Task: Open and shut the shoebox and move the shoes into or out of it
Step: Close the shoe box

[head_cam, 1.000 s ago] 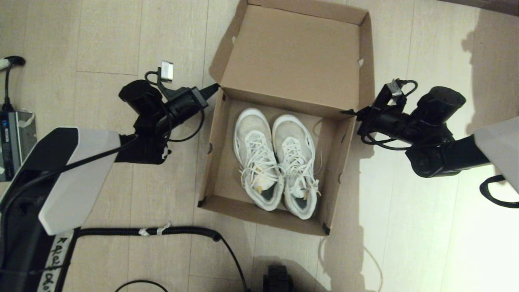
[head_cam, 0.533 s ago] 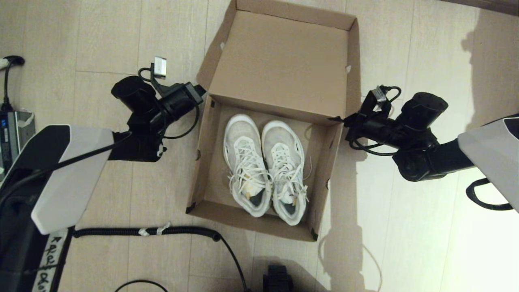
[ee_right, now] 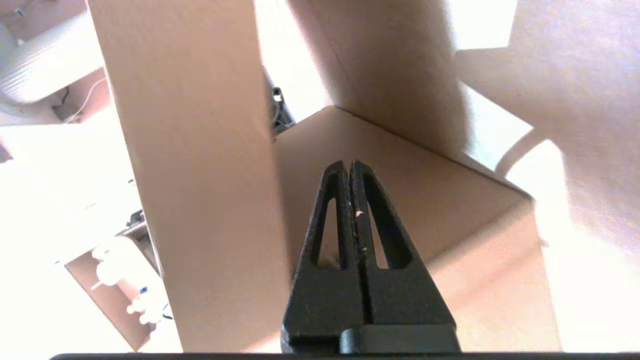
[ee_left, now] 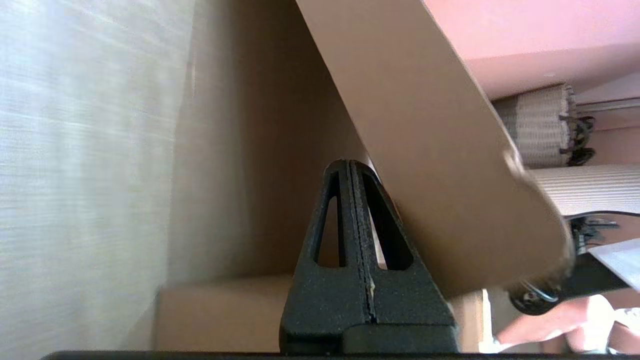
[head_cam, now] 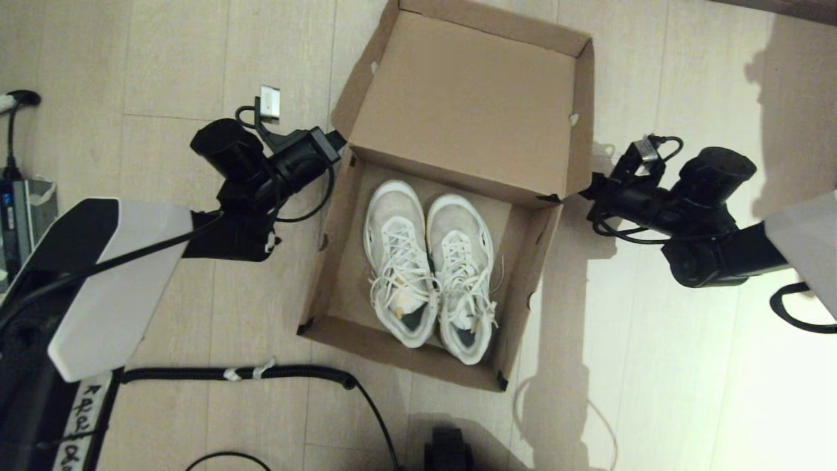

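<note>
The brown shoebox (head_cam: pixel 327 261) lies open on the floor, its lid (head_cam: pixel 467 98) tilted up at the far end. Both white sneakers (head_cam: pixel 428 268) lie side by side inside, toes toward the lid. My left gripper (head_cam: pixel 340 139) is shut and empty, its tip against the lid's left side flap (ee_left: pixel 440 150) at the hinge corner. The right gripper (head_cam: pixel 584 191), also shut and empty, points at the lid's right front corner from outside. In the right wrist view the right gripper (ee_right: pixel 348 164) sits beside the lid's flap (ee_right: pixel 200 175), in front of the box wall (ee_right: pixel 450 200).
A black corrugated hose (head_cam: pixel 261 374) and loose cables run along the floor near the box's front. A grey device (head_cam: pixel 19 222) sits at the far left edge. A dark object (head_cam: pixel 448 451) stands at the bottom centre.
The box slid left, then its lid end swung back right. The right gripper drew back rightward off the lid's corner. The left gripper moved up and right along the lid's left flap.
</note>
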{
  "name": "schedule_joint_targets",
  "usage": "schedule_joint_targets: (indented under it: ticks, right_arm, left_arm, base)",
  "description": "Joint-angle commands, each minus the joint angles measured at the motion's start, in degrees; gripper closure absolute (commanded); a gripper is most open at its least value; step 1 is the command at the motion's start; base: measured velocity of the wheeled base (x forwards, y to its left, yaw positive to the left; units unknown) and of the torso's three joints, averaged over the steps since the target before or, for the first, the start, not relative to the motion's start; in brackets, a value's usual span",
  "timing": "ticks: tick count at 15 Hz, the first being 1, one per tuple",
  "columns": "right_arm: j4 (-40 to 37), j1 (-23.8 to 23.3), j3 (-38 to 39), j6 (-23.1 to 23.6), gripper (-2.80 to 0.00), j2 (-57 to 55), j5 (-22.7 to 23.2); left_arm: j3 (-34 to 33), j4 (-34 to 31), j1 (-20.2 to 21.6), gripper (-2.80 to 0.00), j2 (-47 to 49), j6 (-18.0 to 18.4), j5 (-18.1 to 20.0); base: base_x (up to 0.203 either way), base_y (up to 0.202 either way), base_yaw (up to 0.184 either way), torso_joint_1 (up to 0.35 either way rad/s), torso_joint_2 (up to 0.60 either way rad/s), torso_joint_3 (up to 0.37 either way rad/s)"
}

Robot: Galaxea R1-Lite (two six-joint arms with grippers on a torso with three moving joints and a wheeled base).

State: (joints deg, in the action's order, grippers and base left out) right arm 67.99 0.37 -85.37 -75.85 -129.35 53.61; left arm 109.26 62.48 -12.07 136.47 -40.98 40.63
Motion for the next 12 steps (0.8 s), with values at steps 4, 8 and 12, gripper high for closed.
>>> schedule_joint_targets:
  ticks: [4,8,12]
  right_arm:
    - [-2.10,-0.02,-5.21,-2.07,0.00,-0.29,-0.60]
    - [-2.47,-0.02,-13.14,-8.49,0.00,-4.03,-3.38]
    - [-2.95,-0.02,-14.31,-10.67,0.00,-3.48,-4.31]
  left_arm:
    - [0.17,0.36,-1.04,0.00,-0.50,-0.24,0.13]
    - [-0.05,-0.51,-0.38,0.00,-0.95,-0.16,-0.05]
    - [-0.28,-0.56,3.16,0.00,-0.42,-0.15,-0.82]
  base:
    - [0.000,0.000,0.000,0.000,0.00,0.000]
    - [0.000,0.000,0.000,0.000,0.00,0.000]
    - [0.000,0.000,0.000,0.000,0.00,0.000]
